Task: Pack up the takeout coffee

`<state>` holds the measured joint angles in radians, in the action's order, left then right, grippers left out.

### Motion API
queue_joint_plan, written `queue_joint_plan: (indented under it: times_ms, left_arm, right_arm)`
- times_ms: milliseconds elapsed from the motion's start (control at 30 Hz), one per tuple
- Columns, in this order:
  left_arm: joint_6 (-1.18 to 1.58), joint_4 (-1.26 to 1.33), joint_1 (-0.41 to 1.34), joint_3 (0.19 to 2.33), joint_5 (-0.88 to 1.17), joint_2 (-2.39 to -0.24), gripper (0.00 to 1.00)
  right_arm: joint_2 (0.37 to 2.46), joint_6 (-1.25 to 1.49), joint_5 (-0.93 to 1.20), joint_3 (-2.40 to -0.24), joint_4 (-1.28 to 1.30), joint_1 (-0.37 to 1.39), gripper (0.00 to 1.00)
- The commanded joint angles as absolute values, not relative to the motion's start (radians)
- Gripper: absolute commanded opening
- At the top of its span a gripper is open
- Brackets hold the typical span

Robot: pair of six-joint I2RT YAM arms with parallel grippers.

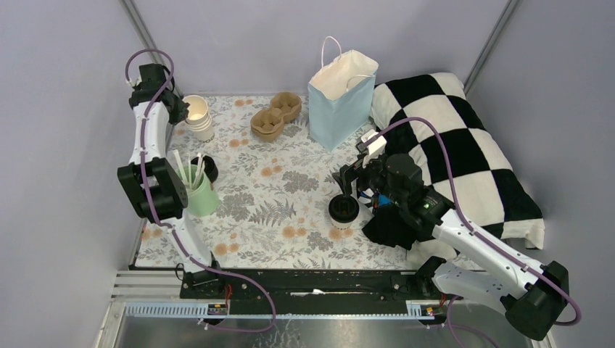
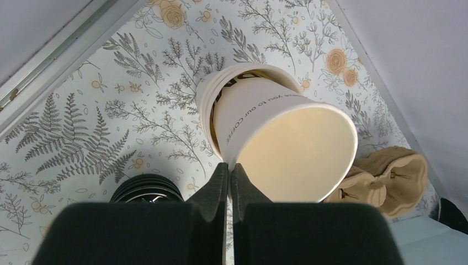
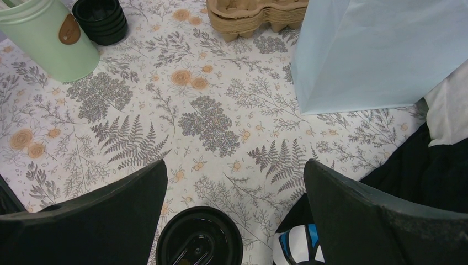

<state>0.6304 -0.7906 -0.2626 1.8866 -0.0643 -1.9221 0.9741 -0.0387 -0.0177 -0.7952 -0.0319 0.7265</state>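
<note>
Inspecting the floral-print mat (image 1: 275, 210), found one round, glossy black-lidded takeout coffee (image 3: 198, 238) standing near the smooth blue paper bag (image 1: 337, 109), below the right gripper (image 3: 234, 168), fingers released wide. Found left gripper (image 2: 229, 170) clenched on a paper cup's rim beside stacked cream paper cups (image 2: 265, 116).

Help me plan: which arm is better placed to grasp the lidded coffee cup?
Right: the open right gripper hangs over the lidded coffee cup; the shut left gripper is by the lidless cup stack.
</note>
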Motion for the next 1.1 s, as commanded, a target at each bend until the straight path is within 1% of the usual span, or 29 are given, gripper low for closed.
queue_joint_plan:
  times_ms: [0, 333, 500, 600, 667, 800, 900, 967, 1067]
  left_arm:
    - [0.642, -0.787, -0.274, 1.934, -0.040, -1.917, 0.00]
    - [0.640, -0.854, -0.278, 2.091, -0.025, -1.875, 0.00]
    - [0.649, -0.886, -0.279, 2.107, -0.009, -1.838, 0.00]
    - [0.665, -0.886, -0.264, 2.063, 0.071, -1.778, 0.00]
    - [0.654, -0.860, -0.195, 2.006, 0.117, -1.723, 0.00]
    - [0.626, -0.817, 0.077, 1.843, 0.140, -1.626, 0.00]
    - [0.677, -0.745, 0.235, 1.678, 0.162, -1.569, 0.00]
    - [0.720, -0.703, 0.345, 1.597, 0.165, -1.567, 0.00]
    - [0.759, -0.662, 0.501, 1.552, 0.160, -1.618, 0.00]
  right_arm:
    - [0.959, -0.029, -0.026, -0.787, -0.044, 0.721, 1.00]
    - [0.959, -0.013, -0.020, -0.807, -0.043, 0.721, 1.00]
    - [0.958, -0.020, -0.026, -0.828, -0.026, 0.721, 1.00]
    - [0.945, -0.023, -0.056, -0.846, -0.007, 0.722, 1.00]
    - [0.929, -0.024, -0.112, -0.862, 0.047, 0.721, 1.00]
    - [0.889, -0.027, -0.249, -0.910, 0.143, 0.717, 1.00]
    - [0.851, -0.006, -0.351, -0.972, 0.247, 0.697, 1.00]
    - [0.822, 0.021, -0.371, -0.996, 0.303, 0.682, 1.00]
    - [0.777, 0.026, -0.385, -0.998, 0.347, 0.677, 1.00]
